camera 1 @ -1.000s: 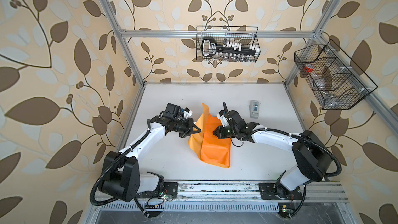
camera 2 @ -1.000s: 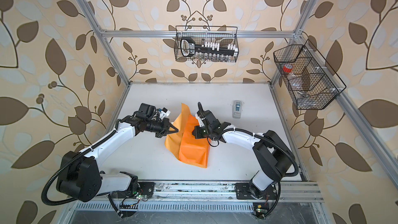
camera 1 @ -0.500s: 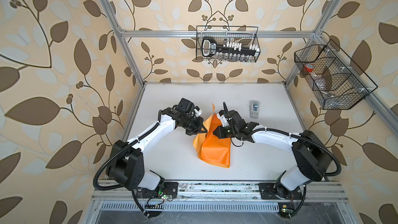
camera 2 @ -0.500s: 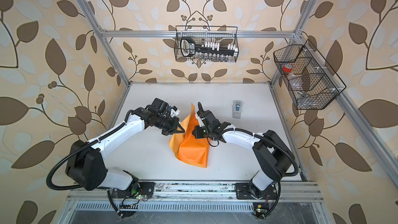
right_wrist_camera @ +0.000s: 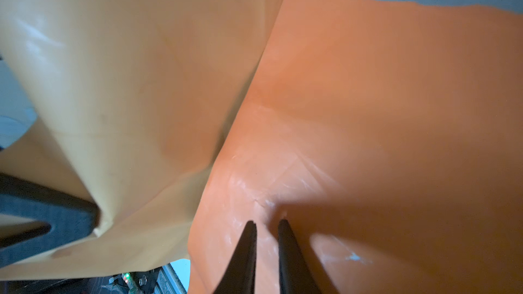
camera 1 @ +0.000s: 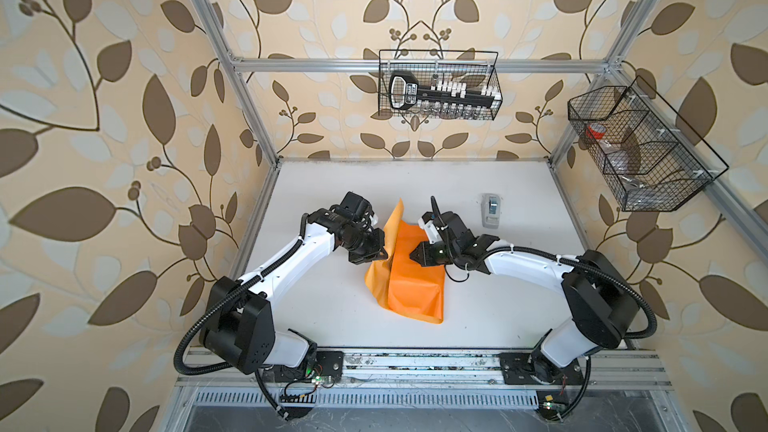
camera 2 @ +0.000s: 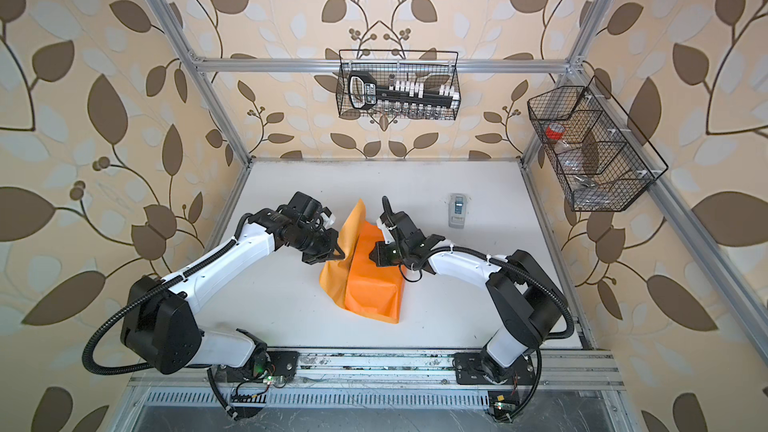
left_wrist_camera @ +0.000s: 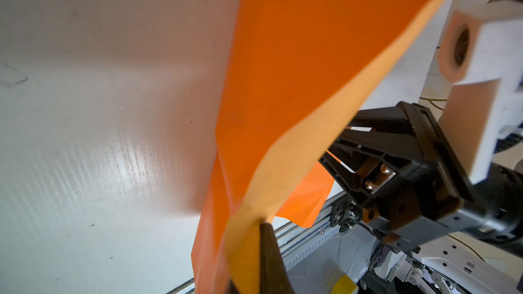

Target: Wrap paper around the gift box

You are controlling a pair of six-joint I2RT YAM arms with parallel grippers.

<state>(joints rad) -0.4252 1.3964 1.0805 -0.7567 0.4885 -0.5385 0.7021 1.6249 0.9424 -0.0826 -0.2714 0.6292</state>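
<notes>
The orange paper (camera 1: 415,284) (camera 2: 374,284) lies draped over a boxy hump in the middle of the table. The gift box is hidden under it. My left gripper (camera 1: 384,257) (camera 2: 341,257) is shut on the paper's left edge and holds that flap up beside the hump. In the left wrist view the paper (left_wrist_camera: 297,66) runs into the pinched left gripper (left_wrist_camera: 259,222). My right gripper (camera 1: 411,256) (camera 2: 370,257) rests over the hump's top from the right. In the right wrist view the right gripper (right_wrist_camera: 267,223) stands a narrow gap open, tips at the paper (right_wrist_camera: 368,108), with nothing between them.
A small grey-white tape dispenser (camera 1: 490,209) (camera 2: 457,210) stands behind the right arm. A wire basket with tools (camera 1: 438,91) hangs on the back wall. Another wire basket (camera 1: 640,151) hangs on the right wall. The white table (camera 1: 332,313) stretches round the paper.
My left gripper has carried the paper flap rightward towards the covered hump, and the flap now stands steeper. The right arm has stayed put, its jaws parting slightly.
</notes>
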